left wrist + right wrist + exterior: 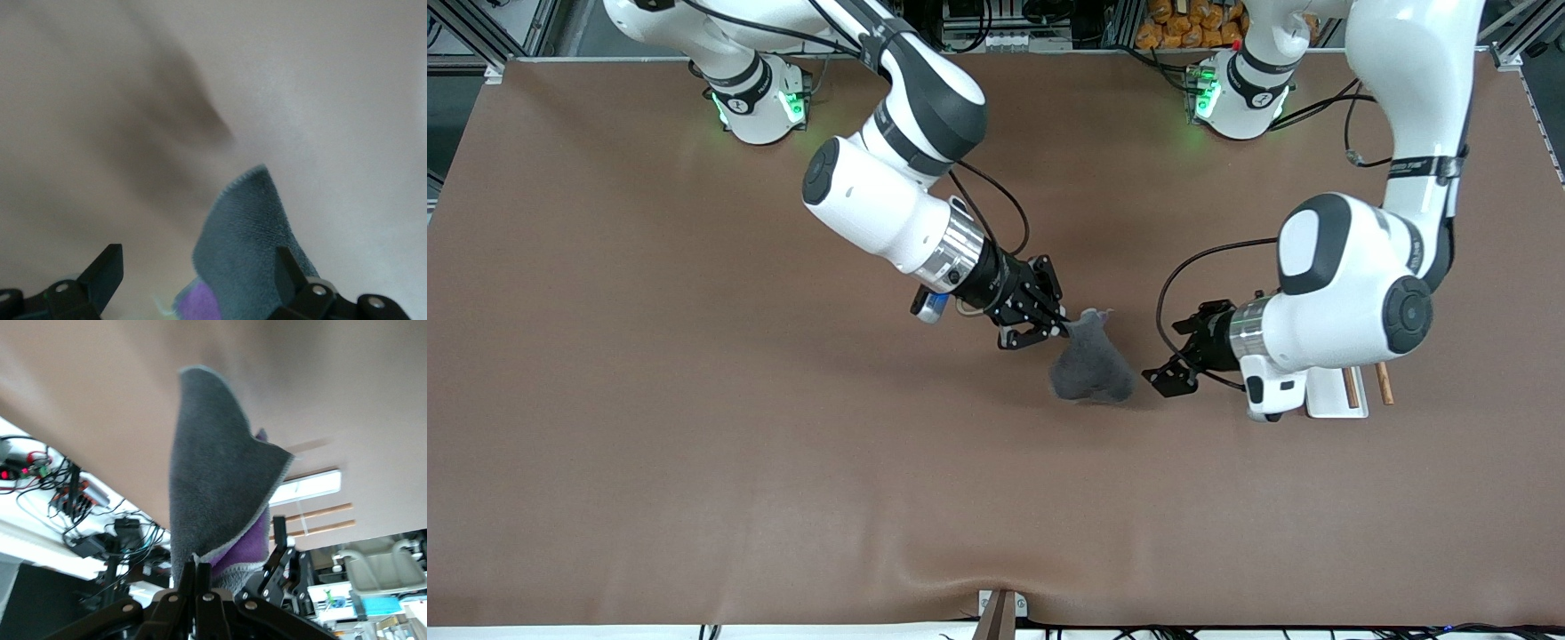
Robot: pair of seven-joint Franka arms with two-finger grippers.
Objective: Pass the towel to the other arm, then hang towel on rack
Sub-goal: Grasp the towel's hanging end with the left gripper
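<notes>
Towel (1094, 366) hangs downward, pinched by right end effector (1049, 331); left end effector (1172, 360) spread.

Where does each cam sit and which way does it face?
Front: high across the table, facing both bases; shows both arms, the towel, the rack.
Left wrist: on the left arm; open left gripper at the towel.
Right wrist: right gripper shut on the towel; rack too.
All share the towel.
</notes>
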